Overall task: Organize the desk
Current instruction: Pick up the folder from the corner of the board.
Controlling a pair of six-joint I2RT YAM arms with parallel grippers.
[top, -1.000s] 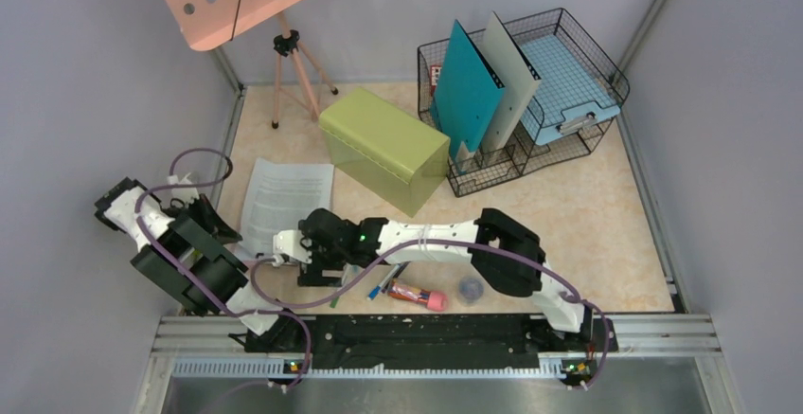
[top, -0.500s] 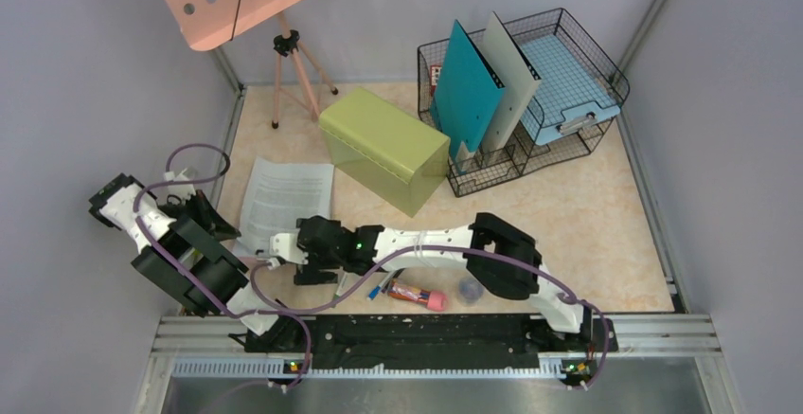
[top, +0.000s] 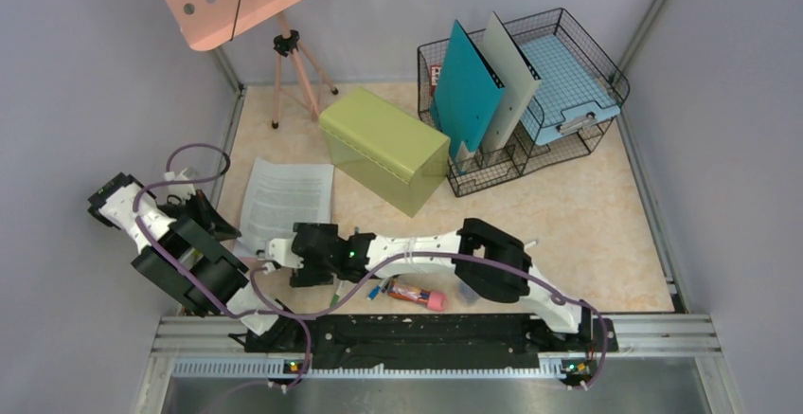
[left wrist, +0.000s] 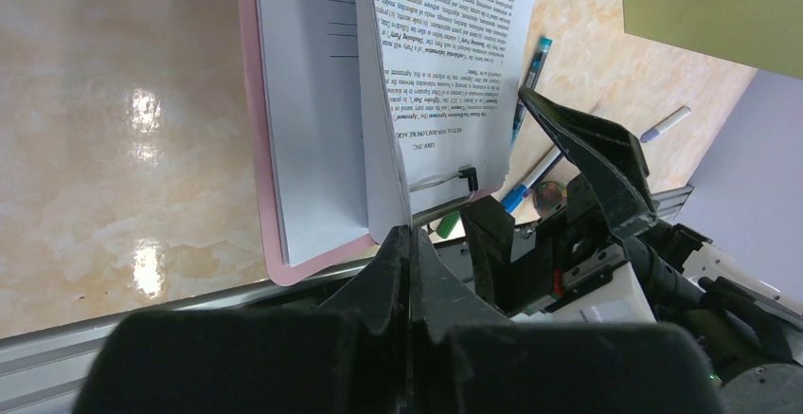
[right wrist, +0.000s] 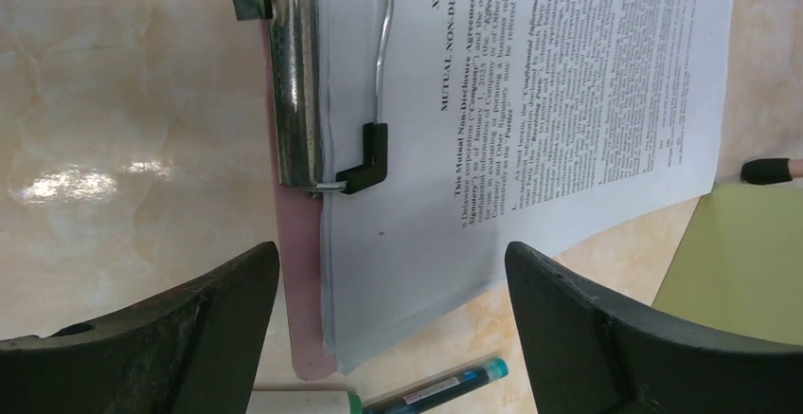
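Jaws of the left gripper pinch a corner of the top sheet, lifted off the pink clipboard, while those of the right gripper gape wide above the metal clip; pressing that clip squarely should, I judge, free the sheet untorn. Under both arms spreads the table, glossy beige marble pattern, hemmed by grey walls

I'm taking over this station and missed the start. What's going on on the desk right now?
The left gripper is shut on a corner of the top sheet on a pink clipboard, with that sheet raised off the pages beneath. The right gripper hovers open over the clipboard's metal clip. A teal pen lies loose on the desk beside the clipboard.
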